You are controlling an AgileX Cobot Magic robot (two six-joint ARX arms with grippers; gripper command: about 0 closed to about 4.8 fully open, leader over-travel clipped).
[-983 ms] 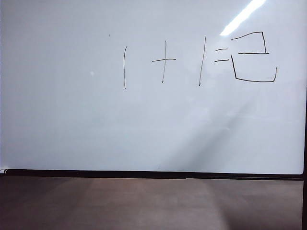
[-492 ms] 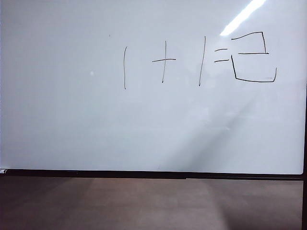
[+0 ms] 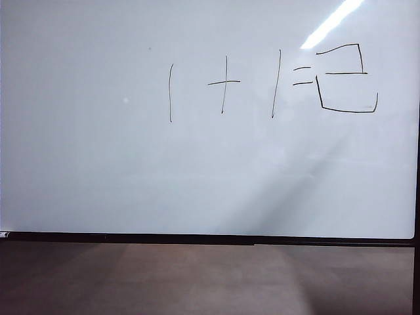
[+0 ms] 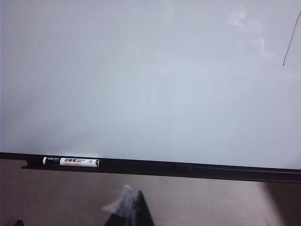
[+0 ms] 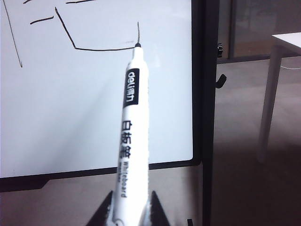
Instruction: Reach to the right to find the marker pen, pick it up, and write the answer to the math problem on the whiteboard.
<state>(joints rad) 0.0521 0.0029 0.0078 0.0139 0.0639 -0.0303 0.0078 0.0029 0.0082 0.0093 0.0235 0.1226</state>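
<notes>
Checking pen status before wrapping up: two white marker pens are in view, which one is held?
The uncapped white marker pen gripped in the right end effector; the capped pen lies on the glossy whiteboard's bottom ledge.

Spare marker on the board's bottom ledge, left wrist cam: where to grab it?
Probably take the spare marker mid-barrel, at its label, from the front: it lies level along the ledge, with the whiteboard behind. The left tool hangs in front of the ledge; the right tool is shut on the marker pen.

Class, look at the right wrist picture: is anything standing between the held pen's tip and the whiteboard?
Nothing visible. The right gripper holds the marker pen, tip pointing toward the whiteboard near the end of the answer.
</notes>
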